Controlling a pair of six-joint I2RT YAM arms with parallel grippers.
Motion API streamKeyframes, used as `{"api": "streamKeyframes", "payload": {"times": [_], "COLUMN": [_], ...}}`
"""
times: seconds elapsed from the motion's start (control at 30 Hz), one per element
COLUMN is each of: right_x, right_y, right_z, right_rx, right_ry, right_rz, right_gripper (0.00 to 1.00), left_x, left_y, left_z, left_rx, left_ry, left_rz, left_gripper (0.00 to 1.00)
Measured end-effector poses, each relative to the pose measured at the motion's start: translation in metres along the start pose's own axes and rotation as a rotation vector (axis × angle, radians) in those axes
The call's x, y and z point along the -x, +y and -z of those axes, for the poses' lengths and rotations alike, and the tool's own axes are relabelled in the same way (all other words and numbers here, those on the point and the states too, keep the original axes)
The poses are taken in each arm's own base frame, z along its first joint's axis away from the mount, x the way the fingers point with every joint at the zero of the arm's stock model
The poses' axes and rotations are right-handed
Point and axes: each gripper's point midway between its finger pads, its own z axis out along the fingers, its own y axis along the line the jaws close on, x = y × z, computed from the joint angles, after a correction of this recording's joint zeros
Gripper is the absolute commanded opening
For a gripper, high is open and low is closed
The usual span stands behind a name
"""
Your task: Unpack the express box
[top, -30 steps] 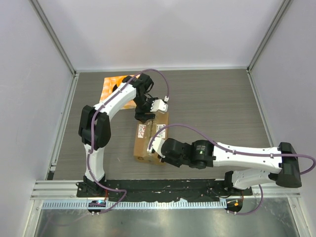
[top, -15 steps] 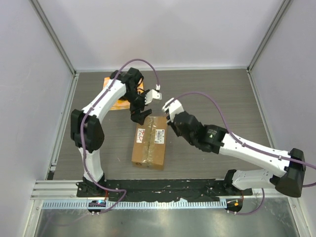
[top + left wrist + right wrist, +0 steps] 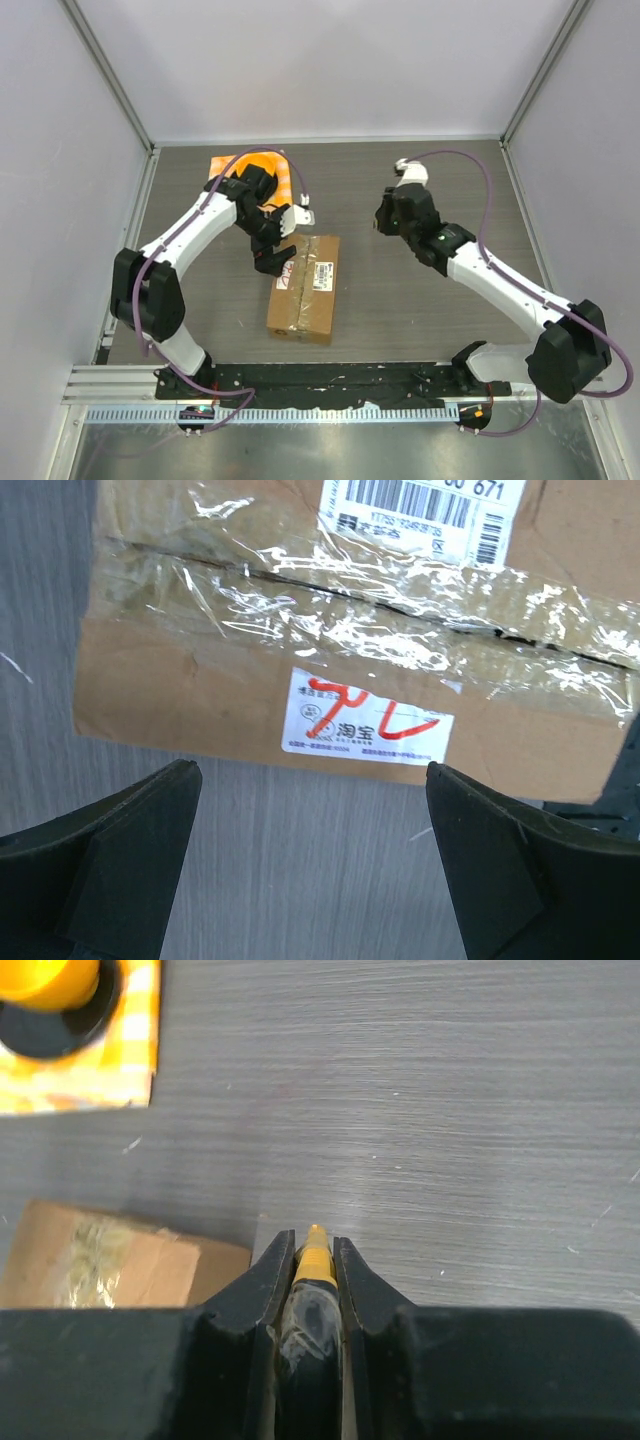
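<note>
express box (image 3: 305,288) flat on the table (image 3: 430,310), left gripper (image 3: 310,772) spread wide at its end, right gripper (image 3: 314,1242) clamped on a yellow-tipped tool (image 3: 315,1260), taped seam already slit, so I'd lay the tool down on the table

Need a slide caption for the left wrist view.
Left gripper open over the taped express box, near its red-marked white sticker.

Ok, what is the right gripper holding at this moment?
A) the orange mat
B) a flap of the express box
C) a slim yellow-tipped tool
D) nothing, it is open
C: the right wrist view shows the right gripper shut on a slim yellow-tipped tool, with the express box lying apart from it.
</note>
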Motion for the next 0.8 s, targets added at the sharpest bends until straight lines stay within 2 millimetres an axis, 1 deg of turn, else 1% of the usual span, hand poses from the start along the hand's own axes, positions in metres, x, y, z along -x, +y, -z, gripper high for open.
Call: {"api": "streamKeyframes", "payload": {"times": [0.1, 0.13, 0.17, 0.2, 0.27, 0.3, 0.37, 0.4, 0.47, 0.53, 0.57, 0.67, 0.77, 0.8], "right_x": [0.001, -0.001, -0.004, -0.008, -0.020, -0.028, -0.043, -0.051, -0.064, -0.068, -0.068, -0.067, -0.078, -0.083], "right_y": [-0.027, -0.035, -0.041, -0.046, -0.053, -0.056, -0.060, -0.062, -0.065, -0.066, -0.066, -0.069, -0.074, -0.079], "right_z": [-0.007, -0.010, -0.013, -0.016, -0.024, -0.028, -0.035, -0.038, -0.044, -0.047, -0.047, -0.047, -0.043, -0.039], "right_rx": [-0.006, -0.003, -0.004, 0.003, 0.022, 0.028, 0.041, 0.042, 0.045, 0.051, 0.055, 0.055, 0.020, -0.012], "right_ry": [-0.010, -0.009, -0.005, 0.004, 0.028, 0.045, 0.079, 0.102, 0.143, 0.163, 0.165, 0.167, 0.209, 0.231], "right_rz": [-0.171, -0.226, -0.266, -0.315, -0.395, -0.428, -0.484, -0.508, -0.545, -0.566, -0.579, -0.587, -0.570, -0.558], "right_gripper": [0.01, 0.03, 0.06, 0.14, 0.20, 0.31, 0.38, 0.44, 0.52, 0.87, 0.94, 0.94, 0.95, 0.95], "left_x": [0.005, 0.009, 0.010, 0.012, 0.012, 0.009, 0.006, 0.007, 0.008, 0.009, 0.009, 0.010, 0.012, 0.013], "left_y": [0.009, 0.013, 0.014, 0.016, 0.017, 0.016, 0.018, 0.018, 0.019, 0.019, 0.019, 0.019, 0.021, 0.022], "left_z": [-0.004, -0.005, -0.006, -0.009, -0.015, -0.019, -0.025, -0.025, -0.027, -0.027, -0.028, -0.029, -0.031, -0.032], "left_rx": [0.031, 0.049, 0.051, 0.058, 0.062, 0.060, 0.070, 0.078, 0.089, 0.102, 0.108, 0.121, 0.139, 0.148], "left_ry": [-0.017, -0.027, -0.030, -0.035, -0.039, -0.035, -0.032, -0.039, -0.048, -0.057, -0.061, -0.069, -0.072, -0.072], "left_rz": [-0.035, -0.052, -0.059, -0.069, -0.075, -0.069, -0.059, -0.052, -0.042, -0.030, -0.024, -0.011, -0.013, -0.012], "left_gripper": [1.00, 1.00, 1.00, 1.00, 1.00, 1.00, 1.00, 1.00, 1.00, 1.00, 1.00, 1.00, 1.00, 1.00]}}
